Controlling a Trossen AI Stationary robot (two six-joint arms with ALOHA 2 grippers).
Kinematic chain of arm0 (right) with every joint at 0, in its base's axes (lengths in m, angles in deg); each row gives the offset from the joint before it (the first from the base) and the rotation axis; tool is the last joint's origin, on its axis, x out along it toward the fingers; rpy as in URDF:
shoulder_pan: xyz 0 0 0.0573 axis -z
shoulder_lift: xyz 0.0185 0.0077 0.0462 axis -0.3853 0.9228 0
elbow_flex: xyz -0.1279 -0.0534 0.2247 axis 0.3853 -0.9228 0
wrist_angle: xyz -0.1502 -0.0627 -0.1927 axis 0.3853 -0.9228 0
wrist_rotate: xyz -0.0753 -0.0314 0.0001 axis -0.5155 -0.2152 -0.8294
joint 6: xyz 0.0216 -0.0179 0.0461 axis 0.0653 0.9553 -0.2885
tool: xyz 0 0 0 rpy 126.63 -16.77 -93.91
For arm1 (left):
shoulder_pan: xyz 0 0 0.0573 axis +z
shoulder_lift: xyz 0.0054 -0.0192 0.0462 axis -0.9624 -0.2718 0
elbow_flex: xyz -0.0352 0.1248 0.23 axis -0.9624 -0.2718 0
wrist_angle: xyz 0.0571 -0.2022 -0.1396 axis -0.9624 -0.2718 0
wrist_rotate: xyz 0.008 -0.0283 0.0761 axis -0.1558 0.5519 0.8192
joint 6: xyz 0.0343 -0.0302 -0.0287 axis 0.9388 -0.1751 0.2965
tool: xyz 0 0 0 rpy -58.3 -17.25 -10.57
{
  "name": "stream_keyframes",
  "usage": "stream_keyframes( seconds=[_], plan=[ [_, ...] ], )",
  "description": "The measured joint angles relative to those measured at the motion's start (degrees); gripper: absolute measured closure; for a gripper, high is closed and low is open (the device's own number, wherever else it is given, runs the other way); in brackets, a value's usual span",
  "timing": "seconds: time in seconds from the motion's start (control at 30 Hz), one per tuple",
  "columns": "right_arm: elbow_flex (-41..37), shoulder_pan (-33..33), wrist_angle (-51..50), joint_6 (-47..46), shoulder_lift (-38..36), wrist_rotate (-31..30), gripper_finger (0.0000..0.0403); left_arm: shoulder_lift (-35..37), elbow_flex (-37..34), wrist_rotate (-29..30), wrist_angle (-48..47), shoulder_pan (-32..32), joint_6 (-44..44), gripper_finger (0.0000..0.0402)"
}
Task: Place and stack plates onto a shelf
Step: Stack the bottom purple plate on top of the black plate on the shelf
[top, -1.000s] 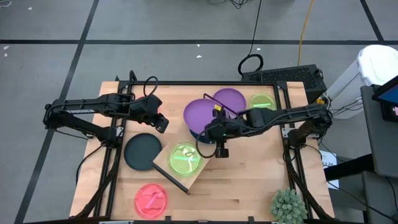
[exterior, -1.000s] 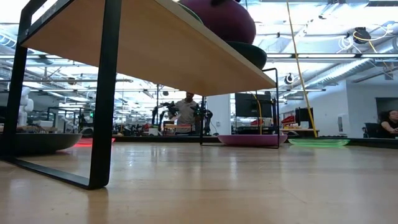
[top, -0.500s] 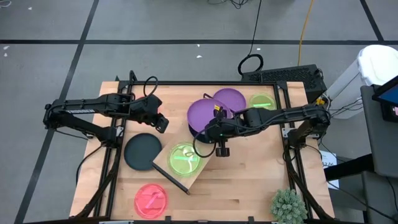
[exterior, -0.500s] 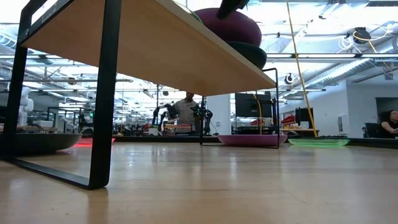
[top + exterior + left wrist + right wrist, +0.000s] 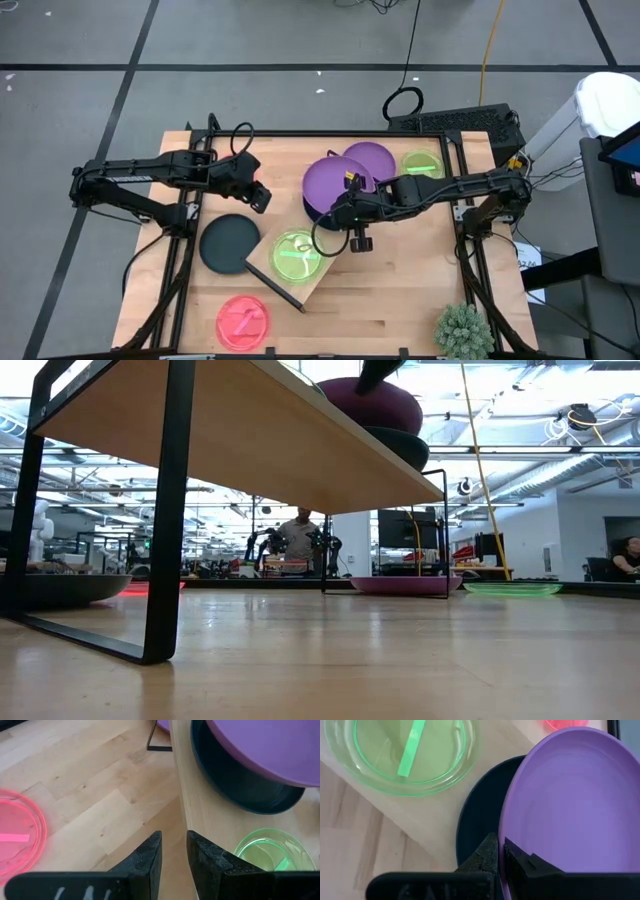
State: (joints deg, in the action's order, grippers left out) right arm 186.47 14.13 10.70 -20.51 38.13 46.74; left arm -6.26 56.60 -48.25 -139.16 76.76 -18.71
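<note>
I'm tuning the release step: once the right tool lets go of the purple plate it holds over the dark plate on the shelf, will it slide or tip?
The purple plate looks stiff and probably light. Smooth plastic, sitting off-centre on the dark plate, it may slip sideways.

Overhead, table-level, two wrist cameras

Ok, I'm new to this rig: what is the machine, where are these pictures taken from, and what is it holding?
Two dark robot arms work at a wooden table. One camera looks straight down, one sits at tabletop height, and one rides on each wrist. The right gripper pinches the rim of a purple plate, resting tilted on a dark plate on the shelf, beside a green plate. The left gripper hovers, holding nothing. On the table lie another dark plate, a pink plate, another purple plate, another green plate and a plant.
</note>
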Motion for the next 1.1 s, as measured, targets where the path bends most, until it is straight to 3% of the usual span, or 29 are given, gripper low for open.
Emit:
stream_keyframes(
  seconds=[1.1],
  plan=[
    [0.0,0.0,0.2,1.8,0.0,0.4,0.0398,0.0,0.0,0.0,0.1,-1.3,-4.2,0.0307]
  ],
)
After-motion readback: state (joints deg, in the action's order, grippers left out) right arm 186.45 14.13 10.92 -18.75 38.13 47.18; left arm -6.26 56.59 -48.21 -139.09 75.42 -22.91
